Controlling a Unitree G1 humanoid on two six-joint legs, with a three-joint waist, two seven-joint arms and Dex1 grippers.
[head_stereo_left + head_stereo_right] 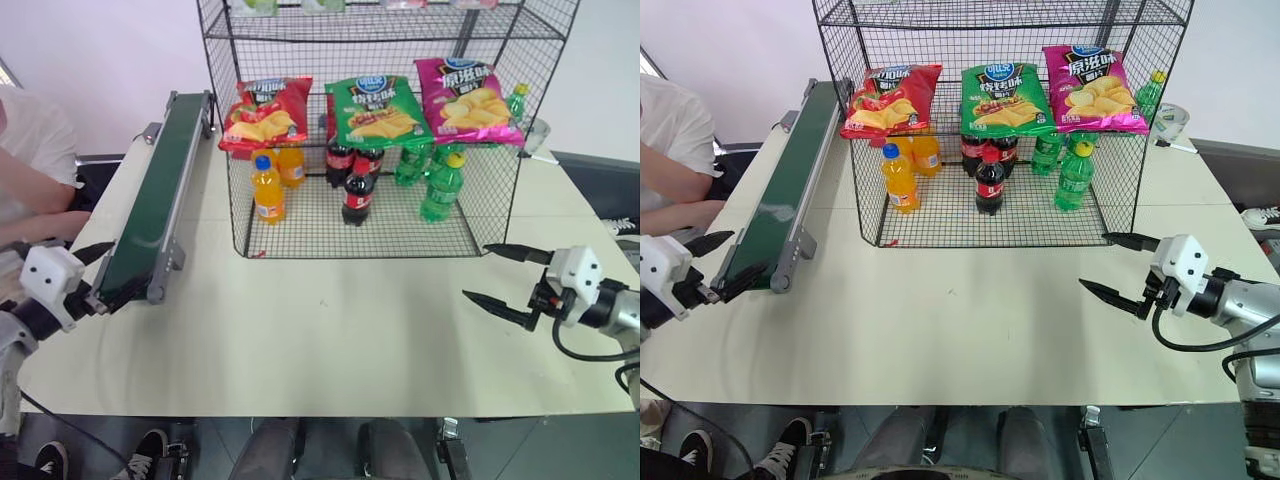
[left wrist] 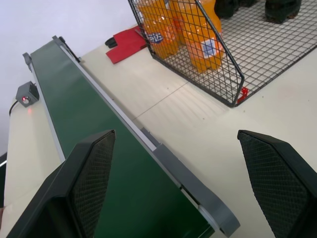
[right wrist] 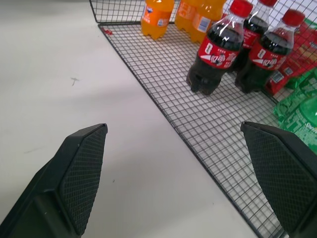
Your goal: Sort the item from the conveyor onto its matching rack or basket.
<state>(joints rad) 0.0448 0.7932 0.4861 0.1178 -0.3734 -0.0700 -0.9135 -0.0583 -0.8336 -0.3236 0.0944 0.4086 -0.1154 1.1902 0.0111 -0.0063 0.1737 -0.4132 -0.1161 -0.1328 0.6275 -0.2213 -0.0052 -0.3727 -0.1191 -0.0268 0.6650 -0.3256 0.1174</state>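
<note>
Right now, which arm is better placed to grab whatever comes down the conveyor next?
Probably the left. The left gripper hangs open at the near end of the conveyor, while the right gripper is open across the table by the rack.

We see a red chip bag (image 1: 266,115), a green bag (image 1: 378,110) and a magenta bag (image 1: 465,100) on the black mesh rack (image 1: 495,215), a dark green conveyor (image 1: 155,195), a cream desk (image 1: 330,330), and black cross-hatched fingers (image 2: 91,178).
</note>
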